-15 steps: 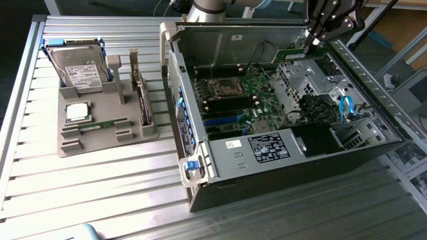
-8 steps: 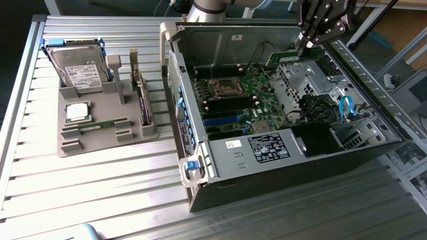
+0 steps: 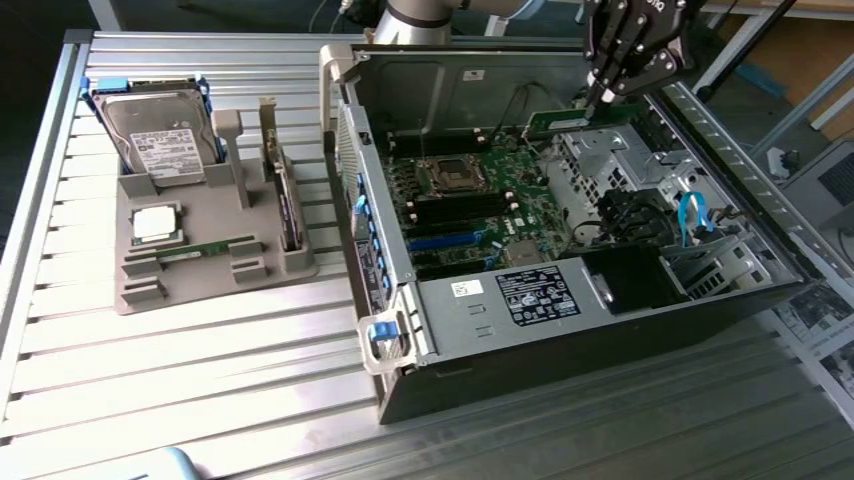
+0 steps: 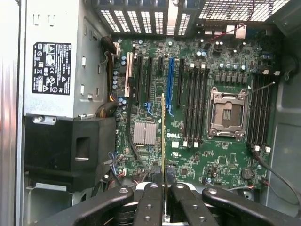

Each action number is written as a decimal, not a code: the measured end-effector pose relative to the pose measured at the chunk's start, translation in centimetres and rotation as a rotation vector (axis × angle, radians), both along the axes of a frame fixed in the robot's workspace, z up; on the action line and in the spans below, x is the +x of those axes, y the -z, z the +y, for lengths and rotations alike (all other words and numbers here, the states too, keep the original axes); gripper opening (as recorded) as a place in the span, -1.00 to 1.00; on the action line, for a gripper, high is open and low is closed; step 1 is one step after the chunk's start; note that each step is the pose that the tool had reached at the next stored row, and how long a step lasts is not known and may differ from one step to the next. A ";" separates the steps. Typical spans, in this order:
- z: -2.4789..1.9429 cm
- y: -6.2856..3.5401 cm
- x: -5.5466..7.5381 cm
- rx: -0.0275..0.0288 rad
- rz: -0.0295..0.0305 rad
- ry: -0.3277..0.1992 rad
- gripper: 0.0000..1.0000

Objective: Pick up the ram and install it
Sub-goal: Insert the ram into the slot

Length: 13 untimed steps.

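My gripper (image 3: 603,97) hangs over the far side of the open computer case (image 3: 561,300), shut on the ram (image 3: 558,122), a thin green stick that juts out below the fingers towards the exterior view's left. In the wrist view the ram (image 4: 163,136) shows edge-on, pinched between the black fingertips (image 4: 153,193) of the gripper (image 4: 163,183), above the motherboard (image 4: 221,160). Black memory slots (image 4: 195,106) lie beside the processor socket (image 4: 228,113), off to one side of the held stick. A second, similar green stick (image 3: 203,249) lies on the grey holder (image 3: 200,285).
The grey holder on the exterior view's left also carries a silver hard drive (image 3: 158,140) and a square silver processor (image 3: 154,222). Inside the case are a power supply (image 4: 54,61), a black shroud (image 4: 70,146), cables and a drive cage (image 3: 614,160). The case walls stand clear of the gripper.
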<state>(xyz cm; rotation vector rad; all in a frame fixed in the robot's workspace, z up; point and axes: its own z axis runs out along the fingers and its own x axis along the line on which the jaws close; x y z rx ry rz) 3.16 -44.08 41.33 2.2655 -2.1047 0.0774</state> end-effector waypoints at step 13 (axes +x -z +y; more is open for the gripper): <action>0.00 1.19 -1.6 -0.0020 0.0000 0.000 -0.74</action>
